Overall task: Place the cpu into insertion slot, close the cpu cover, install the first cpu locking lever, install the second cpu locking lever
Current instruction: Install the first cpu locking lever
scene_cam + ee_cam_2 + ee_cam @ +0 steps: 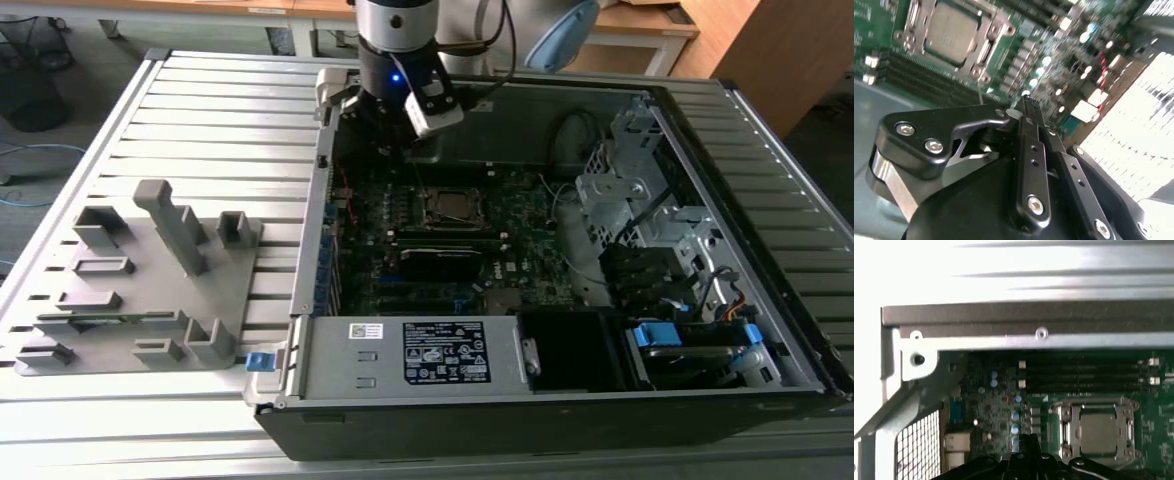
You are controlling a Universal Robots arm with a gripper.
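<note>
The cpu, a dull silver square, lies in the insertion slot on the green motherboard. The cpu cover, a silvery frame, lies flat around the chip's edges. My gripper hovers above the board beside the slot, towards the case's rear corner. Its black fingers are pressed together with nothing between them. In the exterior view my gripper hangs inside the case, just beyond the slot.
A labelled power supply box sits at the case's near side. A long black card module lies near the slot. Drive cages fill the exterior view's right. A grey fixture stands on the slatted table. The case wall is close by.
</note>
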